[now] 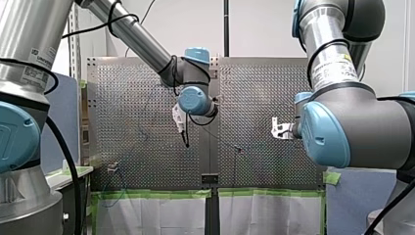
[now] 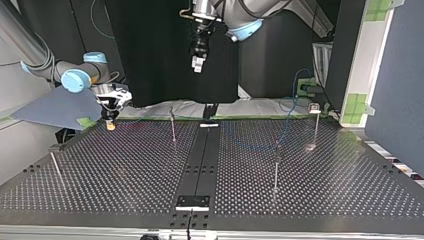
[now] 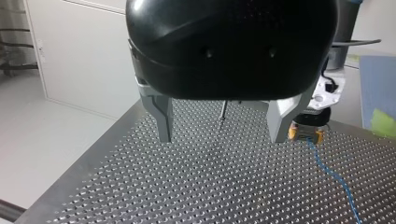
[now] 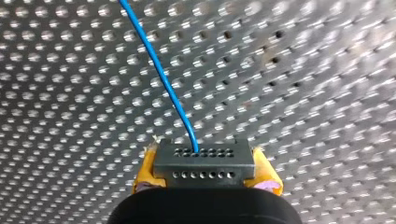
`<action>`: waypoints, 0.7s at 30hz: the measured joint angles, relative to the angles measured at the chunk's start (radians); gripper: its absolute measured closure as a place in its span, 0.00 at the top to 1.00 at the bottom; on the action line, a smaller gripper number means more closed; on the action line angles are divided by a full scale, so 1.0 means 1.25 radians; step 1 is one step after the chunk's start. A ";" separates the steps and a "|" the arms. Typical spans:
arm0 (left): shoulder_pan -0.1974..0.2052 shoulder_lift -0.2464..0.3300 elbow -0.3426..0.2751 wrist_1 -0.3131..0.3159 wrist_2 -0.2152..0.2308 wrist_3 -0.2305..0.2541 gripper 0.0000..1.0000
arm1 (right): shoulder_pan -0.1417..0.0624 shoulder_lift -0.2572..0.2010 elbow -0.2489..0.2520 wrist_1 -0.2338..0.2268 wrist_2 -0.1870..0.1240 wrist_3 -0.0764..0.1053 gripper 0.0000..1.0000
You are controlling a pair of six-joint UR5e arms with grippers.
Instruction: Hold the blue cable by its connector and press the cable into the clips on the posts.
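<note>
Nearest: connector [image 4: 204, 161], pinched between yellow pads [image 4: 144, 172] of my right end effector [image 4: 204, 170], low over the desk [image 4: 303, 70]. Leading straight away from the connector: blue cable [image 4: 159, 70]. Closest post [image 2: 173, 125] just beside the connector, toward desk centre; probably first to be reached. Higher than the connector, well apart: my left end effector [image 3: 222, 135], spread wide, empty.

White wall [image 1: 264, 29], pale floor [image 3: 42, 140], black backdrop [image 2: 150, 50], blue partition [image 2: 395, 100].

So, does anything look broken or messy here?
Nothing stands out. The right hand holds the connector between its yellow pads, and the blue cable runs out of it smoothly, with no kinks showing.
</note>
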 joint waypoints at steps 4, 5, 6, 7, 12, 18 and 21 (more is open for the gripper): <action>0.009 0.030 -0.030 0.017 0.018 -0.013 0.99 | 0.020 -0.027 0.000 0.008 0.019 -0.023 0.00; 0.011 0.036 -0.036 0.022 0.023 -0.015 0.99 | 0.025 -0.033 0.000 0.008 0.024 -0.026 0.00; 0.015 0.044 -0.044 0.029 0.030 -0.020 0.99 | 0.033 -0.041 0.000 0.008 0.031 -0.028 0.00; 0.018 0.050 -0.050 0.035 0.035 -0.024 0.99 | 0.038 -0.047 0.000 0.007 0.035 -0.028 0.00; 0.037 0.071 -0.077 0.062 0.062 -0.047 0.99 | 0.069 -0.079 0.000 0.006 0.047 -0.023 0.00; 0.076 0.043 -0.117 0.102 0.102 -0.044 0.99 | 0.082 -0.120 0.002 0.005 0.047 -0.020 0.00; 0.095 0.025 -0.136 0.120 0.121 -0.028 0.99 | 0.084 -0.136 0.002 0.007 0.046 -0.020 0.00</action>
